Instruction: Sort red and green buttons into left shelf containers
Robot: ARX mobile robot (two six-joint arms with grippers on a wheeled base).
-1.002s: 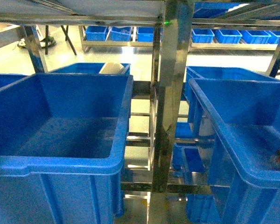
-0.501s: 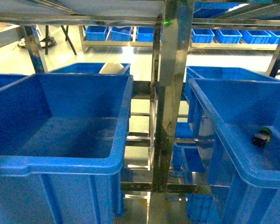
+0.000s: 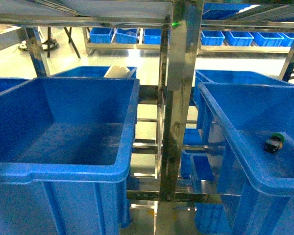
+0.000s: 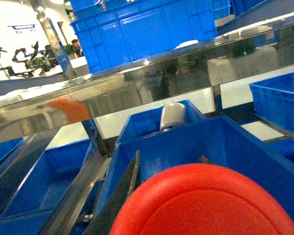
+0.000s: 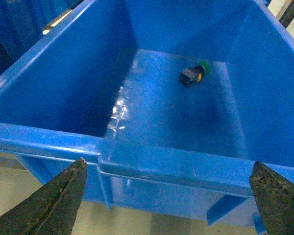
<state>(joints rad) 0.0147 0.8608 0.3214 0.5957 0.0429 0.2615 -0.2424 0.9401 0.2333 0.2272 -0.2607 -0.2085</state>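
A large red button point(image 4: 210, 203) fills the bottom of the left wrist view, with my left gripper point(image 4: 170, 164) shut on it; one dark finger point(image 4: 130, 183) shows beside it. Past the button lies a blue container point(image 4: 225, 142) on the shelf. A small green button point(image 3: 274, 142) with a black body lies on the floor of the right blue container point(image 3: 220, 122). In the right wrist view that green button point(image 5: 194, 75) sits deep inside, and my right gripper point(image 5: 169, 164) stands open just outside the container's near rim point(image 5: 39, 137). Neither gripper shows in the head view.
A big blue bin point(image 3: 63, 171) takes up the left front. A steel upright post point(image 3: 179, 98) stands between the two bins. A white cylinder point(image 4: 173, 116) rests in a bin behind. A steel shelf beam point(image 4: 137, 83) crosses overhead. More blue bins line the far racks.
One second ago a dark blur of my right gripper was over the right bin's floor. It has since pulled out of the head view, leaving the green button lying there.
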